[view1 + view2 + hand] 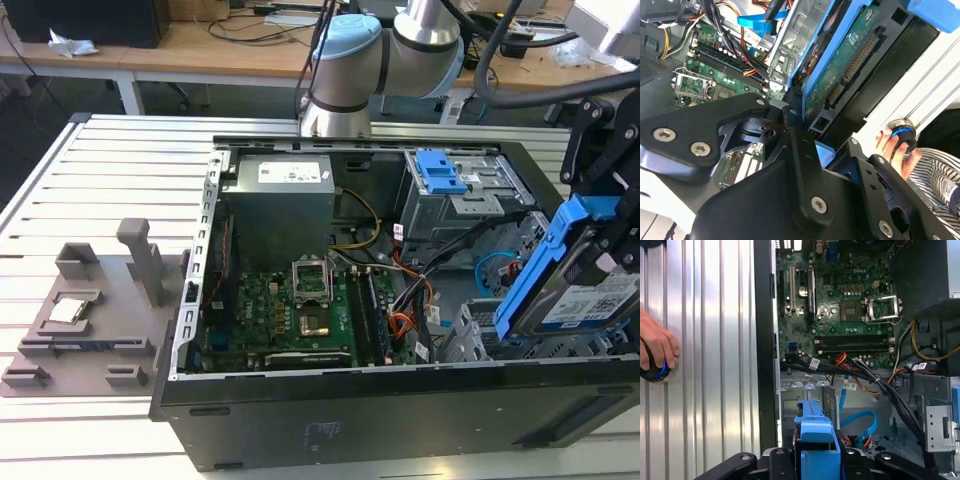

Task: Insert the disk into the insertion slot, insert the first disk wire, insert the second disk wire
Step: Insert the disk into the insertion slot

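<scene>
My gripper is shut on the disk, a silver drive with a white label in a bright blue carrier. It holds the disk tilted on edge at the exterior view's right end of the open computer case. The insertion slot, a silver perforated cage, lies just below and to the left of the disk. In the second wrist view the disk's green circuit side faces the camera. In the first wrist view the carrier hangs over the cage. A loose blue flat cable and a black wire bundle lie beside the cage.
A taller grey bay with a blue latch stands behind the cage. The motherboard and power supply fill the case's left part. A grey fixture sits on the slatted table. A person's hand rests on a round knob beside the case.
</scene>
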